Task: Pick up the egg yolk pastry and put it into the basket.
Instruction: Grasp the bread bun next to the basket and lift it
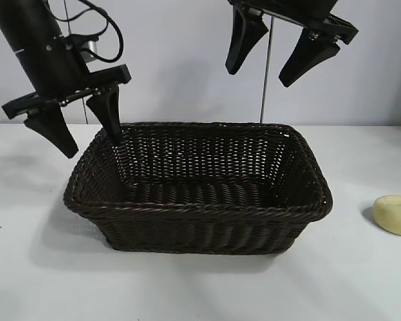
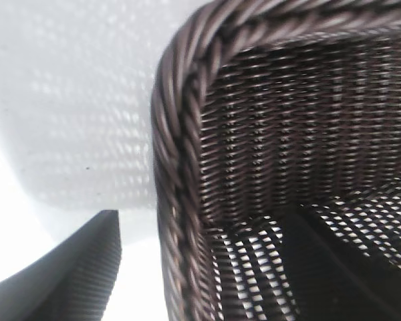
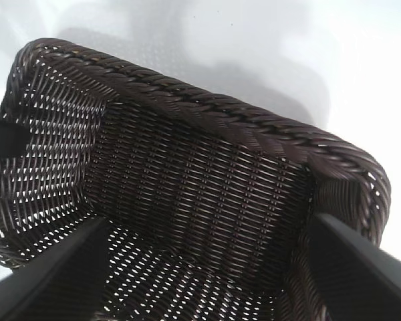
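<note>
We see the egg yolk pastry [image 1: 395, 215] lying on the table [image 1: 27, 267], outside the basket [image 1: 200, 207], well apart from both tools. Our left gripper [image 1: 80, 127] stands with jaws wide and empty, one finger inside the basket's corner and one outside. Our right gripper [image 1: 281, 57] hangs wide and empty above the far rim. We judge the pick is not yet begun; the right gripper, being nearer, must go down beside the basket to the pastry.
</note>
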